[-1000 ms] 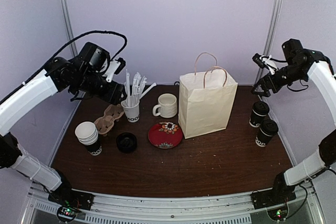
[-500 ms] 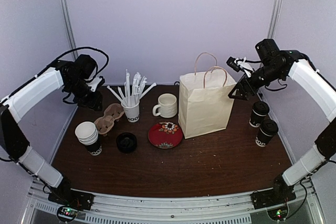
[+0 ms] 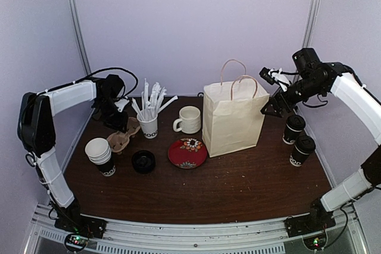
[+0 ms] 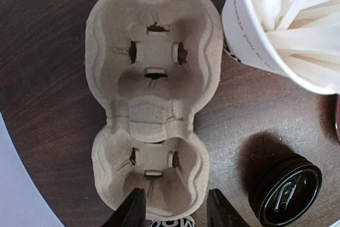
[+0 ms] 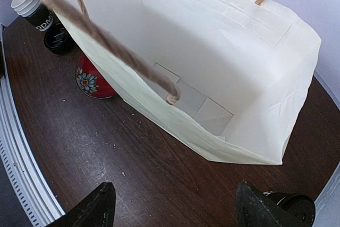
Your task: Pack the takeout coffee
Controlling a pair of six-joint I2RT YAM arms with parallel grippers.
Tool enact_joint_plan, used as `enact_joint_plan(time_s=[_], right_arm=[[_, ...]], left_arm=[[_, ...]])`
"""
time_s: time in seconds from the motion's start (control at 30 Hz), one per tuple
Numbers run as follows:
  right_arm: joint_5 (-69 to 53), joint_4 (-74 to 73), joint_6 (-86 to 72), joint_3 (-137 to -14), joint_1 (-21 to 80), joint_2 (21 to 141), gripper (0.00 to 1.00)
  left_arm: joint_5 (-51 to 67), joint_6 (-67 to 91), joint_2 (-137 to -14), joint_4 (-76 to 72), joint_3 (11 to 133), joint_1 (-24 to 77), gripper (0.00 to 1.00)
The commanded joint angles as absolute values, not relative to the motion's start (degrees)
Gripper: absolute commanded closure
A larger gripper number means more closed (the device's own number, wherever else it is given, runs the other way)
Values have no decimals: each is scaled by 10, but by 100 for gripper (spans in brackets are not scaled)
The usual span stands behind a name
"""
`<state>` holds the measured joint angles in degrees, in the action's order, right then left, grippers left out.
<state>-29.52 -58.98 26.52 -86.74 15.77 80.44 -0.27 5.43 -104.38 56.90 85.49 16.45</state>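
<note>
Now, in the top view, the left arm has dropped from high above the straws to the left of the frame. The left gripper (image 3: 119, 122) sits low over the carrier (image 3: 122, 136), beside the straw cup (image 3: 149, 124). The right arm has swung in from the upper right, so the right gripper (image 3: 275, 105) hangs by the right edge of the bag (image 3: 233, 117). The upper coffee (image 3: 293, 129) and lower coffee (image 3: 302, 150) have not moved. Both stand on the table at right centre, just right of the bag and below that gripper, so nothing is packed yet.

In the left wrist view, the carrier (image 4: 151, 110) fills the middle of the frame with both cells empty. The left gripper (image 4: 175, 213) is spread at the bottom edge, its fingers (image 4: 133, 211) on either side of the near cell and gripping nothing. The straw cup (image 4: 276, 30) is at upper right.

In the right wrist view, the bag (image 5: 212, 78) gapes open and empty across the top. The right gripper (image 5: 178, 211) is spread wide at the bottom and holds nothing, and a coffee lid (image 5: 295, 206) peeks in at the lower right corner.

The left arm looks set to take the carrier. The right arm seems placed either to steady the bag or to reach a coffee.
</note>
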Motion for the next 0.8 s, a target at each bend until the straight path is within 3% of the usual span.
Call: enact_joint_plan(time_s=[0.0,0.5,0.77], right_arm=[[-294,-571,254,-861,161,804,19],[-310,-561,242,-851,161,813,20],[-321,-554,235,-847,161,817,20]], left_arm=[[-5,22,-1046,497,837,159,58],[-26,-3,-954,370,699,159,55],[-64,-10,-954,395,703,136,55]])
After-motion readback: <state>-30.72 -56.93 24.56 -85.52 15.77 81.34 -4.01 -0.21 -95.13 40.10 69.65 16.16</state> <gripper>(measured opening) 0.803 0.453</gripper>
